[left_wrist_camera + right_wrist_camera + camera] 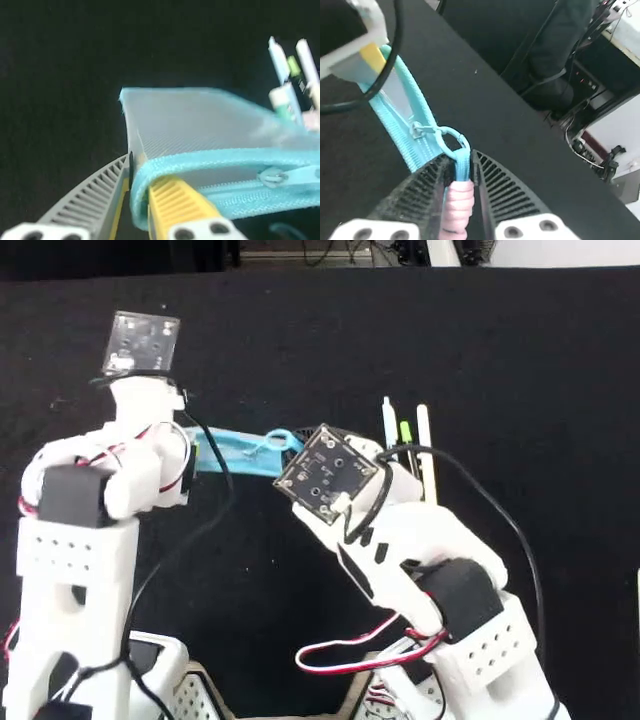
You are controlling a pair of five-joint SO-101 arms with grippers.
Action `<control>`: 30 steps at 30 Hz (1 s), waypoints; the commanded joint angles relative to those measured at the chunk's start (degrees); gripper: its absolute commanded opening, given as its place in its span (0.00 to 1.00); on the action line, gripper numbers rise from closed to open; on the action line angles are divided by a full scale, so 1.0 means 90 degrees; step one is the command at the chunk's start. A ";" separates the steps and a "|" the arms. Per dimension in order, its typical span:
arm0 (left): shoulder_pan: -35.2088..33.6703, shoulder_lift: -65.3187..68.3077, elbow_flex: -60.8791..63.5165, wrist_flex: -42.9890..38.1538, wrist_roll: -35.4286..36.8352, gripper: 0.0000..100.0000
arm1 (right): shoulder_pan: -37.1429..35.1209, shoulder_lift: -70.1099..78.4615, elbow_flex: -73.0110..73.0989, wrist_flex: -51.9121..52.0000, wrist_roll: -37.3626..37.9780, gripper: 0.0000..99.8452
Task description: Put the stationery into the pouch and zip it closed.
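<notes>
A turquoise mesh pouch [240,452] is stretched between both arms above the black table. My left gripper [137,172] is shut on one end of the pouch [200,125], its yellow finger [172,200] under the zip edge. The zip slider [272,176] sits near the other end. My right gripper [462,157] is shut on the turquoise pull loop [461,167] by the slider [417,131]. A pink ribbed thing [457,205] lies between its black fingers. Three pens [405,430], two white and one green-capped, lie beyond the right arm; the pens [287,75] show past the pouch.
Black cloth [500,360] covers the table. The right arm's camera board [325,475] hangs over the pouch's right end. A cable [375,85] crosses near the left gripper [365,45]. Furniture and cables [580,65] stand beyond the table edge.
</notes>
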 commanded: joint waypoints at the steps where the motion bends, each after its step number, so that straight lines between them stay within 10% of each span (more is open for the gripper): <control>1: 0.0083 0.0147 -0.0249 0.0137 -0.0283 0.03 | 0.0088 0.0024 -0.0317 0.0225 -0.0010 0.01; 12: 0.0444 0.0283 0.0005 0.0186 -0.0586 0.14 | 0.0088 -0.0034 -0.0210 0.0723 -0.0332 0.01; 30: 0.0454 0.0166 0.0181 -0.0244 -0.0147 0.03 | 0.0723 -0.0034 -0.0239 0.1221 -0.0313 0.01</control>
